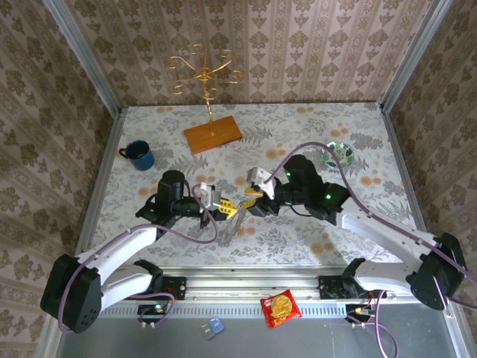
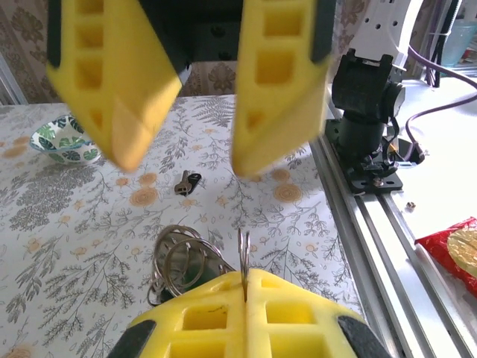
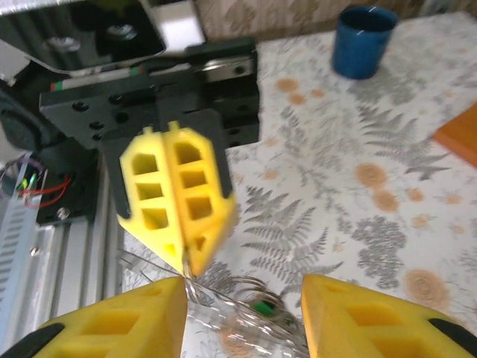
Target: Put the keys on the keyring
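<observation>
My left gripper [image 2: 244, 282] is shut on the thin wire of the keyring [image 2: 243, 250], which stands edge-on out of its yellow fingers. To the left, more wire coils [image 2: 181, 261] hang from my left gripper. My right gripper [image 3: 242, 302] is open just above those coils, facing the left gripper [image 3: 181, 257]. The green-headed key [image 3: 261, 306] lies among the coils between the right fingers. The dark key [image 2: 188, 181] lies loose on the cloth further off. From above, both grippers [image 1: 226, 209] [image 1: 250, 200] meet at the table's near middle.
A blue mug [image 1: 139, 155] stands at the left. The gold branching stand [image 1: 203, 71] rises from its wooden base [image 1: 213, 134] at the back, and a patterned bowl [image 1: 337, 154] sits at the right. A red snack packet [image 1: 281, 307] lies on the front rail.
</observation>
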Tool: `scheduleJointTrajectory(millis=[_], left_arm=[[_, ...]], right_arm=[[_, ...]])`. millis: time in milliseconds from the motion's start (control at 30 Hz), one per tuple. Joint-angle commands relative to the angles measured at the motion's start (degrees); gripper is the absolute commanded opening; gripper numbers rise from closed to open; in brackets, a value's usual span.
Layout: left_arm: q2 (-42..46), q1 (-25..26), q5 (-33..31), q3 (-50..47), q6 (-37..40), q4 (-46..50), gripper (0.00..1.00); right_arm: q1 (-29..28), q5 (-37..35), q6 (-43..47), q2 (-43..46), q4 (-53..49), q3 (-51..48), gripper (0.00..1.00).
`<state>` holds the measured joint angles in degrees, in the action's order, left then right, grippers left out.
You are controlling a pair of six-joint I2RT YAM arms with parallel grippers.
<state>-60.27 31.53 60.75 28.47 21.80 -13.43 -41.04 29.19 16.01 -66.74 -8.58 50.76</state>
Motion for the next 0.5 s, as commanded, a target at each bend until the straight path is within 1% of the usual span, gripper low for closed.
scheduleJointTrajectory(millis=[0,133,367,467], left_arm=[[1.0,0.4,0.8,-1.8,-3.6,-7.7,0.00],[0.9,0.6,1.0,-2.5,-4.7,-9.7,0.00],[0.2,0.8,1.1,-3.3,-6.1,-12.5,0.00],[-0.2,0.9,1.5,-3.5,-6.6,-13.3,0.00]], right_arm=[[0.0,3.9,-0.6,3.9,8.6,-5.7,0.45],[-0.6,1.0,-2.7,5.4,18.1,-12.0,0.40],[-3.7,-1.1,-6.1,1.8,23.6,-14.1,0.39],[-4.4,-2.3,-6.6,0.7,26.0,-14.7,0.35]])
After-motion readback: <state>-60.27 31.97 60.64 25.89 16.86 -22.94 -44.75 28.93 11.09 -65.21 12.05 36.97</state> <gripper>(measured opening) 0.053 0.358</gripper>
